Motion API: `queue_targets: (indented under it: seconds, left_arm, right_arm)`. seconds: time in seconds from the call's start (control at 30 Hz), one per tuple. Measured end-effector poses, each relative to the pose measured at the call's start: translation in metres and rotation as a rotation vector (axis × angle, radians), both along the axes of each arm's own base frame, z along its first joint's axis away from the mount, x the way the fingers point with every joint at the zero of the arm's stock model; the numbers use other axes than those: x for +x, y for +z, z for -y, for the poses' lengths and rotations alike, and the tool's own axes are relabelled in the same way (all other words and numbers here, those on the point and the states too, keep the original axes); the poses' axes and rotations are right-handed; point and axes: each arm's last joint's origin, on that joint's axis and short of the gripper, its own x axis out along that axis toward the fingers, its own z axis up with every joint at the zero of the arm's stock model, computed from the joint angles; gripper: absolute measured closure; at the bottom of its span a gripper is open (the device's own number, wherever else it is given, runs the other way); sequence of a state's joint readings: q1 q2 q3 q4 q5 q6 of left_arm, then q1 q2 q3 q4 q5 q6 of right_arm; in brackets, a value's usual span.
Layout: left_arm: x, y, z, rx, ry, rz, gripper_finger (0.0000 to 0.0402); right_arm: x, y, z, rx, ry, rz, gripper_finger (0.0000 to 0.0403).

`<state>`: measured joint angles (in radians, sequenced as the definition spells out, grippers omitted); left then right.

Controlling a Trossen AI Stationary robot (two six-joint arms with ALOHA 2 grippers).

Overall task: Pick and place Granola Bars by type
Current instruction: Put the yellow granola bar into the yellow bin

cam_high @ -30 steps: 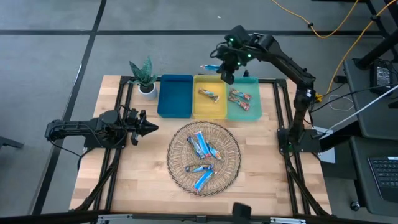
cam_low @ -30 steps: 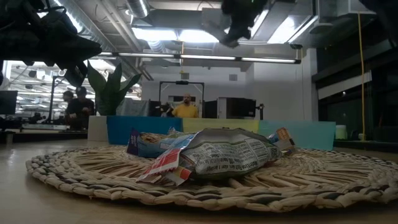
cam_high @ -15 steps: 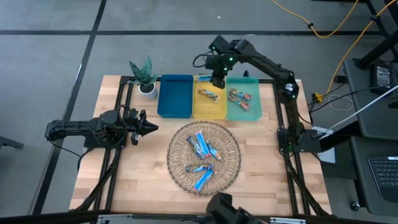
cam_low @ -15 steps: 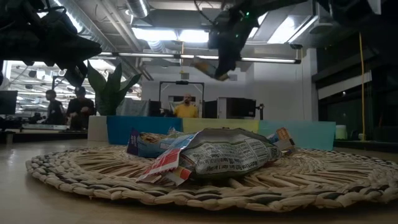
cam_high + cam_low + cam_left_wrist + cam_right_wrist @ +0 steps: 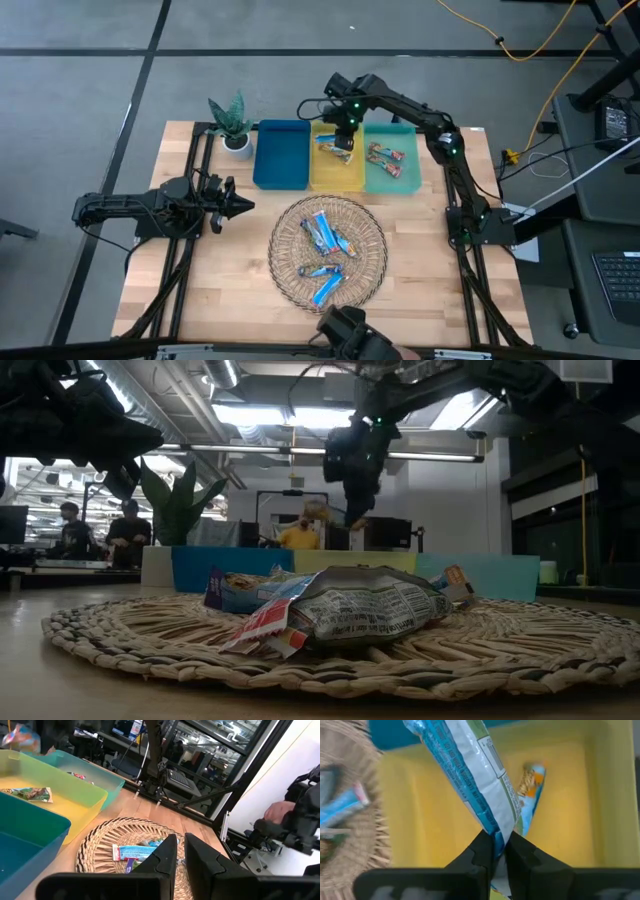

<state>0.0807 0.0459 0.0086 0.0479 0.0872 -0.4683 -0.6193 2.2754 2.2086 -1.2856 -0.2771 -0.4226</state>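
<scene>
Right hand lowered, bar pinched

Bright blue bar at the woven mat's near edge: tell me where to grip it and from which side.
Grip the bright blue bar at mid-length, across its narrow width, coming straight down: it lies flat and slantwise on the woven mat, long edges exposed. Mind the neighbouring bar close beside it. The right gripper is busy, shut on a blue-and-white bar over the yellow tray.

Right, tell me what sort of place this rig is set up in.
Probably an open-plan lab or office workshop: exposed ceiling ducts and strip lights, people at desks beyond the wooden table, and a workstation keyboard beside it.
</scene>
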Motion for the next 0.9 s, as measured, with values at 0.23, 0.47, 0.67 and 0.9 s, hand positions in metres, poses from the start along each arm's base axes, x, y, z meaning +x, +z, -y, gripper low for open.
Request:
queue_targets:
  seconds: [0.23,0.47,0.67,0.9]
  left_arm:
    - [0.0,0.0,0.0,0.0,0.0,0.0,0.037]
    - [0.0,0.0,0.0,0.0,0.0,0.0,0.037]
    - [0.0,0.0,0.0,0.0,0.0,0.0,0.037]
    - [0.0,0.0,0.0,0.0,0.0,0.001,0.037]
  right_arm:
    - [-0.004,-0.048,-0.002,0.047,-0.036,-0.093,0.0361]
    - [-0.003,-0.074,-0.012,0.073,-0.036,-0.127,0.0361]
    - [-0.002,-0.079,-0.018,0.092,-0.072,-0.143,0.0358]
    - [0.001,-0.079,-0.023,0.105,-0.107,-0.151,0.0295]
